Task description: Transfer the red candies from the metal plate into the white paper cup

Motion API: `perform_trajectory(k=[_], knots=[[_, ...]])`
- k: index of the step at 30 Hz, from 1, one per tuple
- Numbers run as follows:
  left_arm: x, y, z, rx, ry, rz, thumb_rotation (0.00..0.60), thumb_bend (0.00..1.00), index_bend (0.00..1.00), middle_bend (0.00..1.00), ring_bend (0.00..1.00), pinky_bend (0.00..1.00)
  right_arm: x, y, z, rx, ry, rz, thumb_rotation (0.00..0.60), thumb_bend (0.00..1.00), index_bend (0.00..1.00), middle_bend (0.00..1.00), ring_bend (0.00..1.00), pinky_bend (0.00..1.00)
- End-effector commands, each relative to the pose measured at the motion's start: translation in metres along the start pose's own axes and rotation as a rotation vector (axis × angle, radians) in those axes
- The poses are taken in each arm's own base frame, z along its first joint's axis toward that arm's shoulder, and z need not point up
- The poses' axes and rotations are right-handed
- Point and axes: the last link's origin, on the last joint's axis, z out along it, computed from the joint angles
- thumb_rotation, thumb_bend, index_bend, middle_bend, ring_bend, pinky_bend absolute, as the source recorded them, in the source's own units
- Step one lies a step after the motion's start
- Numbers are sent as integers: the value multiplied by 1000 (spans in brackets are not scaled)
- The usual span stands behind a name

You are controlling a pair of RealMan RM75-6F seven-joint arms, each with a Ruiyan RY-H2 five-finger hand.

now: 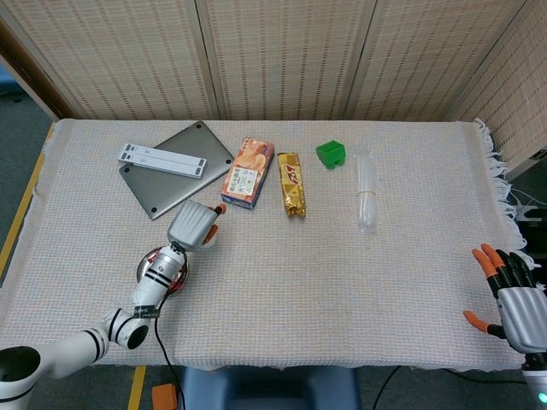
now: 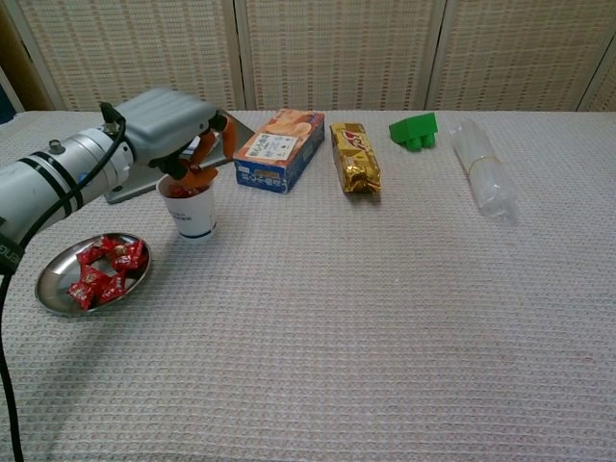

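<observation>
1. Nearest you: right robot hand (image 1: 513,303) sits at the near right corner of the counter (image 2: 385,327), released, fingers spread, nothing in it. It's well apart from everything, no risk there.
2. Metal plate (image 2: 53,294) is at near left w/ several red candies (image 2: 101,269) in it, so the job isn't finished. Plate is light and shallow; if your forearm drags low on the way back you could shove it or spill candies onto the counter.
3. Just beyond the plate: white paper cup (image 2: 192,214), upright, red candies visible inside. Left robot hand (image 2: 178,130) hovers right over the rim, fingers curled down toward the opening. Can't tell if a candy is pinched between them, it's hidden.
4. Main risk here: fingertips are v. close to the cup rim. Pull away sideways instead of up and you'll prob. tip the cup, dumping what's in it. If a candy's there and you let go off-centre, it'll bounce off the rim.
5. Farther back: laptop (image 1: 175,179), snack box (image 2: 279,149), gold bar (image 2: 354,156), green block (image 2: 414,129), clear tube bundle (image 2: 481,173). Laptop and box are near the hand, so don't swing wide.
</observation>
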Motion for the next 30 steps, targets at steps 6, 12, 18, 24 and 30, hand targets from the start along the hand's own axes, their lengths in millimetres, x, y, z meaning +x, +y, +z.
perform_trajectory(k=[6, 12, 18, 24, 30], knots=[[2, -3, -4, -8, -9, -12, 600, 388, 200, 283, 750, 1000, 0, -2, -1, 9, 1, 1, 600, 63, 0, 0, 0, 0], [5, -7, -5, 3, -4, -20, 600, 380, 176, 256, 575, 1000, 0, -2, -2, 9, 2, 1, 600, 63, 0, 0, 0, 0], [4, -12, -10, 14, -18, -21, 600, 369, 176, 250, 495, 1000, 0, -2, -2, 8, 3, 2, 600, 62, 0, 0, 0, 0], [0, -16, -14, 20, -38, -24, 600, 357, 153, 243, 448, 838, 0, -2, -3, 8, 8, 2, 600, 63, 0, 0, 0, 0], [-2, -17, -15, 25, -54, -36, 600, 351, 129, 231, 320, 656, 0, -2, -2, 8, 4, -1, 600, 62, 0, 0, 0, 0]])
